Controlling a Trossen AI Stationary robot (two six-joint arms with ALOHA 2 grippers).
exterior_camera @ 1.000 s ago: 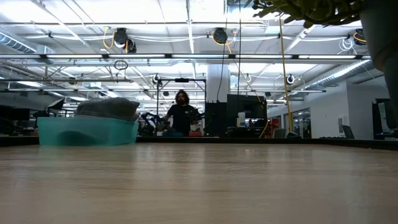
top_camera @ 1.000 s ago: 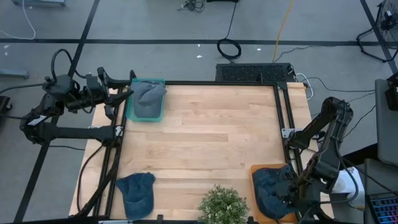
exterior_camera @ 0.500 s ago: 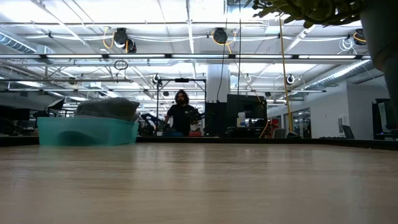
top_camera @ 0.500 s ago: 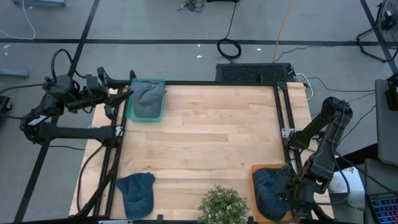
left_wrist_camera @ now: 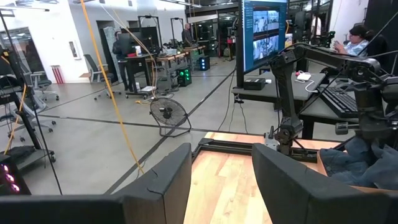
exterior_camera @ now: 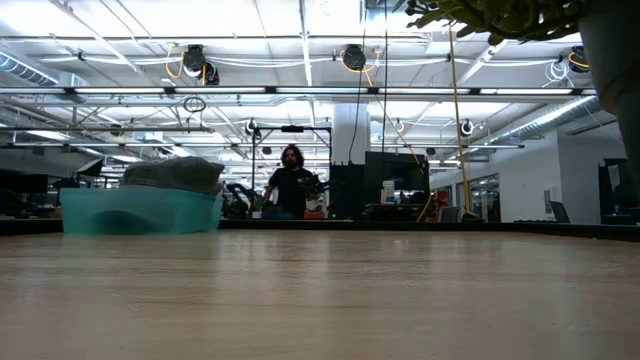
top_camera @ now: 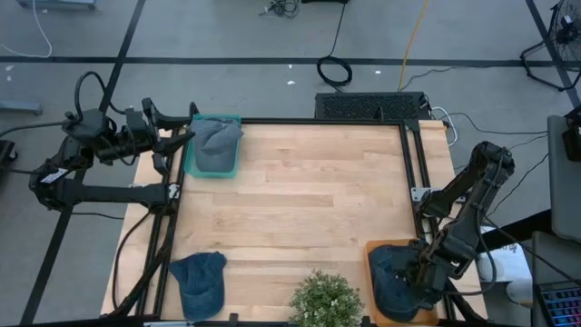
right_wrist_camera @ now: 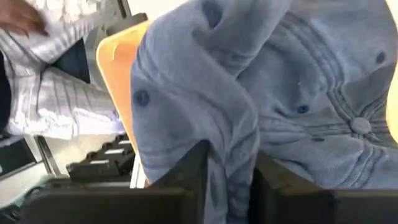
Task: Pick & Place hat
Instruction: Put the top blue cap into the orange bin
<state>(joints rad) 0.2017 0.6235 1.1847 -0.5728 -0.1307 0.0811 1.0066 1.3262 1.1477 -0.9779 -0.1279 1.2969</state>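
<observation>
**Right arm.** The right jaws are lowered onto a denim hat (top_camera: 388, 280) and are opening around it. In the right wrist view the two dark fingers (right_wrist_camera: 194, 171) stand on either side of a raised fold of the cloth (right_wrist_camera: 292, 93), and the fold fills the gap between them. The rest of the crown, with its top button, spreads out ahead of the jaws. The hat lies in an orange tray (top_camera: 373, 248), directly beneath the jaws, and the tray's rim shows beside them (right_wrist_camera: 115, 65).

**Left arm.** The left jaws are released. Their fingers (left_wrist_camera: 165, 183) stand apart with nothing between them, and they are held off the edge of the wooden surface (top_camera: 300, 191). A teal bin (top_camera: 192, 169) sits just ahead of these jaws and holds a grey hat (top_camera: 216, 141).

**Other items.** A second denim hat (top_camera: 200, 282) lies flat on the surface, well apart from both pairs of jaws. A potted plant (top_camera: 325, 304) stands between that hat and the tray. In the low view a person (exterior_camera: 291, 186) stands in the room beyond the surface.
</observation>
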